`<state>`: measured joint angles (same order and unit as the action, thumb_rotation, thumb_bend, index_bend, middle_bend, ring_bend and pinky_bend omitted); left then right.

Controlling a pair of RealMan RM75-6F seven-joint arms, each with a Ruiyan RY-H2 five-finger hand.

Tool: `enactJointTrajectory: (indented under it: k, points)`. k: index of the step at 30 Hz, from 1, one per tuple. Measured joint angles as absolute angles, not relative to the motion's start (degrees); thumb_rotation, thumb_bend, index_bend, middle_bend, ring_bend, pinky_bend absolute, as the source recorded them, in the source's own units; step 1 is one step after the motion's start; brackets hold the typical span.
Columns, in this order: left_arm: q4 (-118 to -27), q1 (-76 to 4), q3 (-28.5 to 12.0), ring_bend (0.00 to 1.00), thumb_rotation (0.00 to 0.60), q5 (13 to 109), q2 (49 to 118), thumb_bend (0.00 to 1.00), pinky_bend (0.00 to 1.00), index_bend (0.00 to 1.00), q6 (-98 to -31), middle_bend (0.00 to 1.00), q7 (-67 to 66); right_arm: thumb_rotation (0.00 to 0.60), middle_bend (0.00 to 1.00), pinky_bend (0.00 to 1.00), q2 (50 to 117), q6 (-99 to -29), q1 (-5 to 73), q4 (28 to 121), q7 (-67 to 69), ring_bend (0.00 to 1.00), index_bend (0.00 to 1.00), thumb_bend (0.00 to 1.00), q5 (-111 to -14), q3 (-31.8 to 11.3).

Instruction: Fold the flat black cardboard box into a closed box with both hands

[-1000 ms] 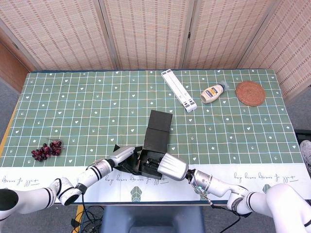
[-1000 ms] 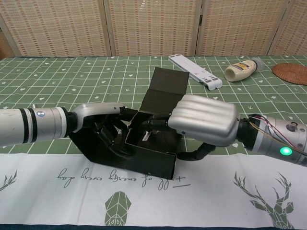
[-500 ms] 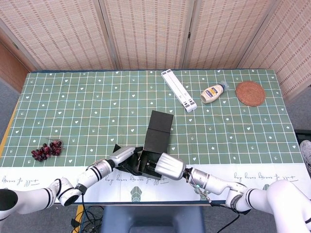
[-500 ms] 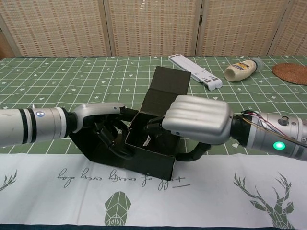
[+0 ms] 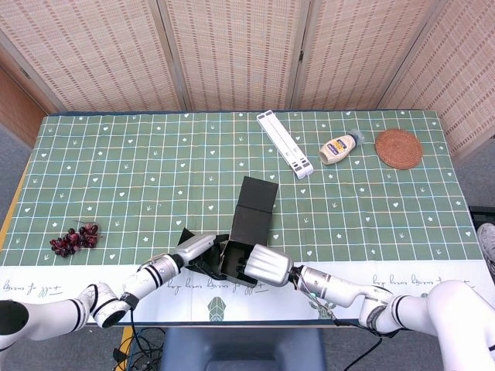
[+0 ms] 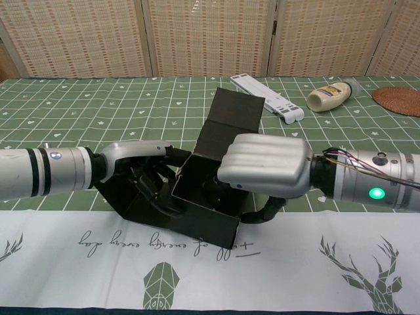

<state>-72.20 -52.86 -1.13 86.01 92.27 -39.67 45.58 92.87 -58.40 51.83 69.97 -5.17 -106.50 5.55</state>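
Observation:
The black cardboard box (image 6: 197, 225) stands half formed near the table's front edge, its lid flap (image 6: 231, 123) upright at the back. From above, the box (image 5: 252, 207) lies between both hands. My left hand (image 6: 143, 168) grips the box's left wall, its dark fingertips pressed on the side flap; the head view has this hand (image 5: 196, 248) left of the box. My right hand (image 6: 265, 167) covers the box's right half, fingers curled down into the open top and thumb hooked round the right wall. It sits over the box's near right corner as the right hand (image 5: 266, 265) in the head view.
A white flat stand (image 5: 285, 144), a mayonnaise bottle (image 5: 339, 148) and a woven coaster (image 5: 398, 148) lie at the back right. A bunch of dark grapes (image 5: 73, 238) is at the front left. The white cloth border (image 6: 98, 249) runs along the near edge.
My right hand has slid left, further over the box opening, with its fingers deeper inside. The left hand has stayed on the left wall.

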Motion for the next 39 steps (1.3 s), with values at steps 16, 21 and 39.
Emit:
enactJointTrajectory:
  k: [16, 21, 39]
  points:
    - [-72.9, -52.6, -1.0, 0.53, 0.6, 85.8, 91.7, 0.09, 0.79, 0.27, -39.6, 0.27, 46.8, 0.6, 0.69, 1.0, 91.0, -54.4, 54.4, 71.9, -4.6, 0.82, 0.66, 0.68, -106.3, 6.1]
    - [-72.9, -52.5, -1.1, 0.53, 0.6, 85.7, 91.8, 0.09, 0.79, 0.27, -39.7, 0.27, 47.1, 0.6, 0.8, 1.0, 90.5, -53.9, 54.9, 72.5, -4.5, 0.83, 0.77, 0.72, -106.2, 6.1]
    - [-73.0, -52.6, -1.7, 0.53, 0.6, 84.7, 91.9, 0.09, 0.79, 0.27, -38.9, 0.27, 46.3, 0.6, 0.71, 1.0, 89.6, -55.8, 54.7, 72.2, -3.8, 0.88, 0.71, 0.58, -106.9, 6.8]
